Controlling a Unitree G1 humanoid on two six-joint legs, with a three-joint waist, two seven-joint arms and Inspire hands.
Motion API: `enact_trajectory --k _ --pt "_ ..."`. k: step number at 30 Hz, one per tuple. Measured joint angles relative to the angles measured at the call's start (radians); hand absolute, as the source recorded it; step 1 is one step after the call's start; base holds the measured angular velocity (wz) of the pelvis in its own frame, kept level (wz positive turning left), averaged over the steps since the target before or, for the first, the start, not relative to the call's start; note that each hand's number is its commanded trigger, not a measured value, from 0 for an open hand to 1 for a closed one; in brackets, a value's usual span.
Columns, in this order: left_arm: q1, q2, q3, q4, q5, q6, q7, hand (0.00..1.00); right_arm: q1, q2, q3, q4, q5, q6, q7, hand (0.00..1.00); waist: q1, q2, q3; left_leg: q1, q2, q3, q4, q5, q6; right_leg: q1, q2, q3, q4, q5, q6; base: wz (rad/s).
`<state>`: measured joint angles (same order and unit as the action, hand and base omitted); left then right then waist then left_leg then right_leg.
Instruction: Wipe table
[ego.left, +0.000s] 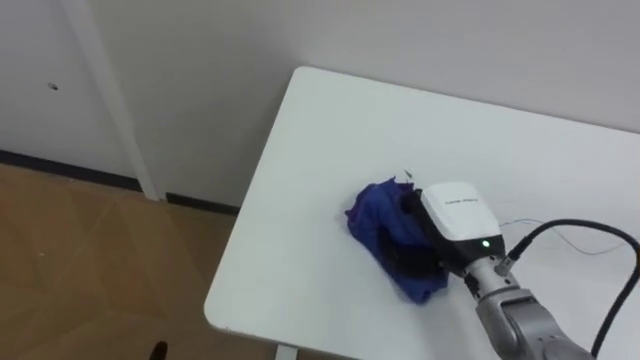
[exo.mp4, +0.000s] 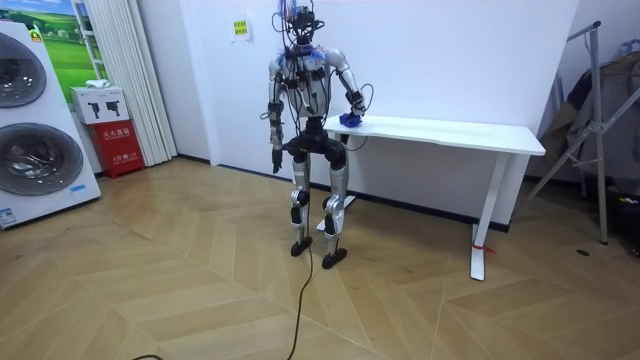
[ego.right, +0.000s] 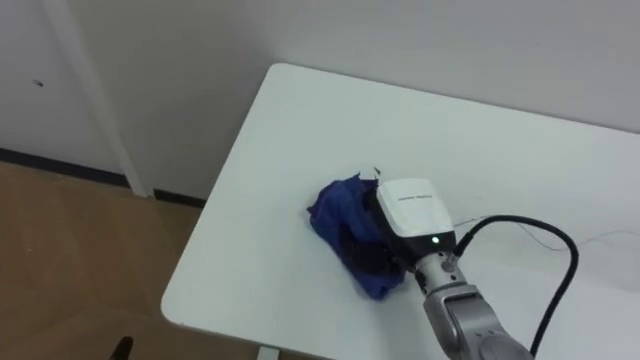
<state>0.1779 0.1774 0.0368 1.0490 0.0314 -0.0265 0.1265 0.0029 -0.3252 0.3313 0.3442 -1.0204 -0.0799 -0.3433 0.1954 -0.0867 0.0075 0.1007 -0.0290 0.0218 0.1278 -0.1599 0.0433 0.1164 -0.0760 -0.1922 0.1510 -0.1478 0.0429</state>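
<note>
Rests the right hand (ego.left: 455, 212) on the blue cloth (ego.left: 378, 218) low in the frame's middle, near the lower-left edge of the table (ego.left: 330, 130), fingers sunk in folds toward the upper left (cannot tell whether gripping), left hand (exo.mp4: 274, 160) hanging far off.

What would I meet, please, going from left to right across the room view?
Washers → red box → cloth → table → rack.
</note>
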Motion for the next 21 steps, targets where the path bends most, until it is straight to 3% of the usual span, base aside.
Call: enact_trajectory --k 4,9,12,17,21 --pt "-0.004 -0.015 0.0 -0.001 0.003 0.012 0.002 0.0 -0.054 0.069 0.004 0.013 0.006 0.063 0.067 1.0 0.008 0.0 0.0009 -0.003 0.007 0.01 0.001 -0.003 -0.006 -0.009 0.008 0.0 0.001 0.003 -0.005 -0.1" --pt "-0.001 -0.034 0.001 -0.031 0.004 0.04 0.025 0.0 -0.147 0.084 0.0 0.084 0.056 0.107 0.106 1.0 0.031 -0.005 0.0014 -0.017 0.008 0.005 0.003 -0.004 -0.007 -0.019 0.01 -0.004 0.001 0.004 -0.006 0.02" --pt "0.02 -0.034 0.021 -0.048 0.013 0.046 0.033 0.0 -0.21 0.083 -0.031 0.195 0.113 0.084 0.095 1.0 0.032 -0.01 0.0029 -0.018 0.007 -0.009 0.006 -0.003 -0.007 -0.014 0.008 -0.021 0.0 0.004 -0.006 0.14" --pt "0.055 -0.008 0.065 -0.047 0.035 0.064 0.031 0.0 -0.26 0.073 -0.129 0.351 0.215 0.059 0.061 1.0 0.029 -0.011 0.0047 -0.019 0.001 -0.05 0.01 -0.005 -0.005 0.0 0.002 -0.074 -0.002 0.004 -0.006 0.27" --pt "0.098 0.014 0.112 -0.048 0.073 0.088 0.019 0.0 -0.254 0.038 -0.21 0.428 0.29 0.019 0.023 1.0 0.022 0.006 0.0063 -0.029 -0.002 -0.068 0.02 -0.008 0.0 0.006 -0.004 -0.103 -0.002 0.004 -0.006 0.21"
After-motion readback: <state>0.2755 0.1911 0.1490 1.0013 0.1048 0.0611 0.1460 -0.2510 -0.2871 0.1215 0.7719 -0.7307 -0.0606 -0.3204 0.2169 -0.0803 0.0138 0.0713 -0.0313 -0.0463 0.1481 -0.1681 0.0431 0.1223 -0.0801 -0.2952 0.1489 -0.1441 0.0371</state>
